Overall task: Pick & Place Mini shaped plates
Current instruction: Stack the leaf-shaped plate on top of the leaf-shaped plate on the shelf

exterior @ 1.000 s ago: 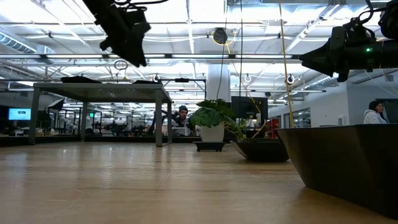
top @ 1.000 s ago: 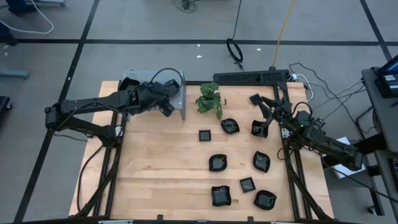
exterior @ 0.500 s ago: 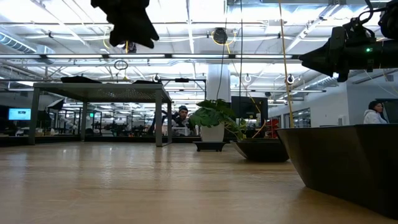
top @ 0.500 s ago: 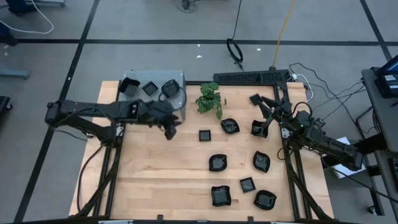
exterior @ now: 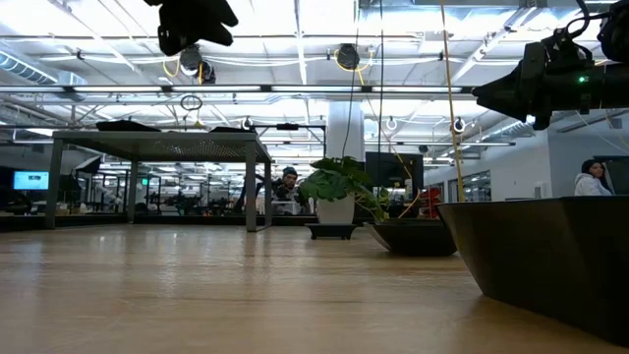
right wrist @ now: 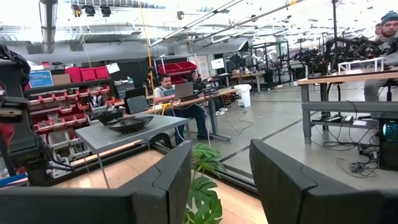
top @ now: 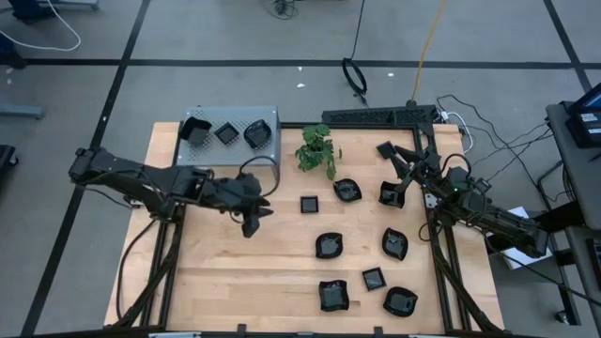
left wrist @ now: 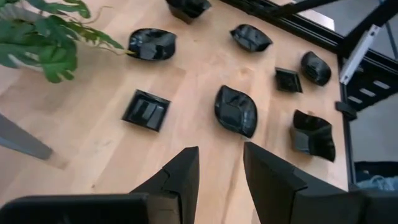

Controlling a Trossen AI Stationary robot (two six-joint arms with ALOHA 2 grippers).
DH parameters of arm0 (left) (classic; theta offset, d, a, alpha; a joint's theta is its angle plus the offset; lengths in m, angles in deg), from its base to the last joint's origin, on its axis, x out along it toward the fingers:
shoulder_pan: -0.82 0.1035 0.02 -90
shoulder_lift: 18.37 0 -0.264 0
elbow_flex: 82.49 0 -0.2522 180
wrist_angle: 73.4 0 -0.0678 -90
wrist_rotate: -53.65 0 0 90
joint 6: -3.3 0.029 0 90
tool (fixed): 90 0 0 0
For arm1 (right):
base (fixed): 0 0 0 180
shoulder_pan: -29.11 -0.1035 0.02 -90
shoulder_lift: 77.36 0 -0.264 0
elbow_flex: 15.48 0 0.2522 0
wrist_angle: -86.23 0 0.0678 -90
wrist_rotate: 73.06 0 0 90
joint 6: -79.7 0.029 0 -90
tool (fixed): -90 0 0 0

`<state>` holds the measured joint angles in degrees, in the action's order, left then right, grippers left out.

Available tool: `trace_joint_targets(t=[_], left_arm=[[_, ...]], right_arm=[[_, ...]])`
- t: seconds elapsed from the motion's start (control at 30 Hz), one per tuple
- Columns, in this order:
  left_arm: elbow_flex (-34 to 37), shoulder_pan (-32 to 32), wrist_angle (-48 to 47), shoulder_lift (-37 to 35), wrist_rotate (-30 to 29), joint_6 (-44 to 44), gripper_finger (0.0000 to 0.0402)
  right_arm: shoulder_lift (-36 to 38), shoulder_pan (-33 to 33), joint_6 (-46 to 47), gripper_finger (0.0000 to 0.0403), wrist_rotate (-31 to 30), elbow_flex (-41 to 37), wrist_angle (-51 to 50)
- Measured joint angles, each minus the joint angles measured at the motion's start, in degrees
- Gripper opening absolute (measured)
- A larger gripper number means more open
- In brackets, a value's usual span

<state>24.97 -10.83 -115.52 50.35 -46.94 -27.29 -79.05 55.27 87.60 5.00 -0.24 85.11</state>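
Observation:
Several glossy black mini shaped plates lie on the wooden table's right half, among them a square plate [top: 310, 204] [left wrist: 146, 111] and a wavy plate [top: 329, 246] [left wrist: 236, 110]. Three more plates [top: 226, 132] sit on top of the grey perforated box [top: 268, 150] at the far left. My left gripper [top: 255, 218] [left wrist: 221, 174] hangs open above bare wood left of the square plate, with nothing between its fingers. My right gripper [top: 390, 158] [right wrist: 221, 180] waits open and raised at the far right, facing the plant.
A small green plant [top: 316, 150] stands beside the box at the far edge. One plate [exterior: 550, 261] sits close in front of the low camera. Bare wood [top: 235, 272] covers the table's left and near-left part. Black frame rails run along the table's sides.
My left gripper has swung away from the grey box toward the table's near edge and now hangs over open wood, turned toward the plates on the right. The three plates on the box, earlier partly covered by the arm, now show.

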Motion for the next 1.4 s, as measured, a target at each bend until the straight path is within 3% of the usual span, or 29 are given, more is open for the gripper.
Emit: trace_joint_targets(t=[0.37,0.63,0.9,1.23,1.3,1.4], left_arm=[[0.02,-4.79,5.95,4.79,-0.02,0.33,0.0127],[0.02,-5.36,13.41,10.82,-0.04,8.52,0.0136],[0.02,-5.08,22.51,18.58,-0.46,24.65,0.0184],[0.02,-4.37,26.99,31.54,-3.01,59.11,0.0202],[0.02,-3.95,31.34,34.24,-3.04,57.79,0.0202],[0.0,-3.29,36.42,36.8,-2.89,47.05,0.0202]], right_arm=[[-0.02,0.01,0.0,0.0153,-0.01,0.01,5.65],[-0.01,-0.01,0.45,0.0153,-0.08,-0.01,7.33],[-0.01,0.01,0.44,0.0153,-0.01,0.01,7.92],[-0.09,-0.01,0.43,0.0153,-0.01,-0.01,7.24],[-0.12,0.0,0.44,0.0153,0.01,-0.01,7.23],[-0.12,-0.01,0.42,0.0153,-0.01,-0.01,7.22]])
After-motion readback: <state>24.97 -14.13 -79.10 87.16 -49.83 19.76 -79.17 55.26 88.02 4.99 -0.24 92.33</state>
